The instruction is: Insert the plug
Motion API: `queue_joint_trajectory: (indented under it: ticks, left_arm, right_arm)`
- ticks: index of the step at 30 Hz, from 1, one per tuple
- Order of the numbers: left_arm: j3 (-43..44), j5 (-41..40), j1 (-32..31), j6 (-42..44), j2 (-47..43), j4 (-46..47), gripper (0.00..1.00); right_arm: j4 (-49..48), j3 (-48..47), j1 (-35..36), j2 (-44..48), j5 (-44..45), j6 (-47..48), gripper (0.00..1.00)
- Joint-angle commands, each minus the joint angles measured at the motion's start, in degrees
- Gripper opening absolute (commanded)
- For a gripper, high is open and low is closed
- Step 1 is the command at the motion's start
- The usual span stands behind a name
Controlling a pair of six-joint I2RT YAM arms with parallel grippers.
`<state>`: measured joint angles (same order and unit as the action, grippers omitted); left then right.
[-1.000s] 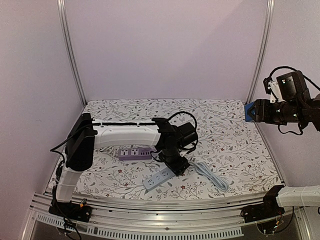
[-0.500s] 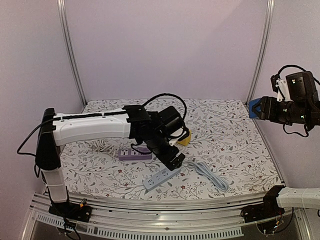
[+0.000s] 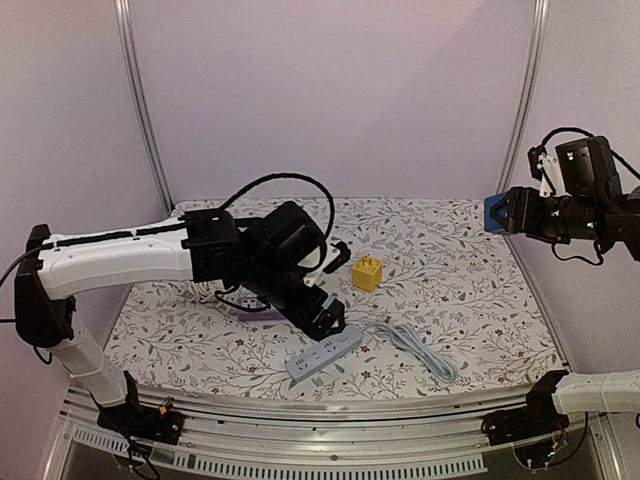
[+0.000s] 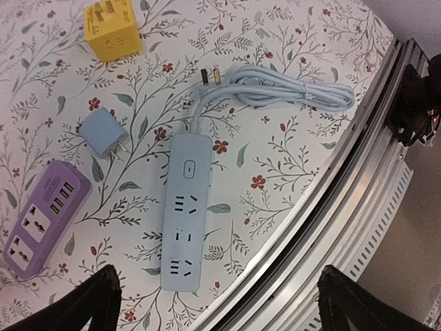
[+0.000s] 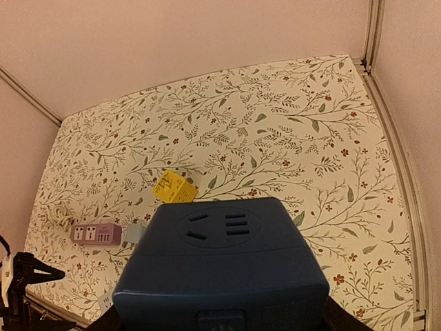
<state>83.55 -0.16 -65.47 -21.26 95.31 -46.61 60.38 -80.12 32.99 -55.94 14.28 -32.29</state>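
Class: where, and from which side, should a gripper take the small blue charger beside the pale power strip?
Take the blue charger by its boxy body, jaws across the two side faces, coming from above: it lies flat, prongs sticking out sideways.

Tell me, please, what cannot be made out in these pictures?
- Purple strip: top view, the left arm covers most of it; left wrist view, the left edge cuts it.
- Small blue charger: top view, hidden behind the left arm.
- Right fingers: right wrist view, the blue adapter covers them almost fully.
- Pale power strip: right wrist view, mostly behind the same adapter.
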Motion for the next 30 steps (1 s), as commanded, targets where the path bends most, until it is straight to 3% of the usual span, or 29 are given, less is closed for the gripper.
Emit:
queue_joint_trajectory:
  ticks: [1,14,22,30]
  left_arm:
    - [-6.08,-3.63,-0.33,-4.31,-7.39,3.97,1.0]
    - [-16.12,-9.57,0.52,-14.9,-20.72,3.22,1.0]
    - [-17.66,-14.8,0.52,-23.93,-25.59,-4.86,1.0]
    - [-24.3,-13.57,0.36,-35.25,-32.19,-9.31,1.0]
  right_arm:
    - [-4.14,1.63,0.24,-0.86,-1.89,0.07,0.0]
    - [-9.36,6.28,0.27,-1.94,-8.43,2.56,0.0]
    - [-8.42,10.2,0.46,0.62,-15.68,2.83,0.0]
    - [-10.25,11.99,1.74,0.87,-20.46,2.91,0.0]
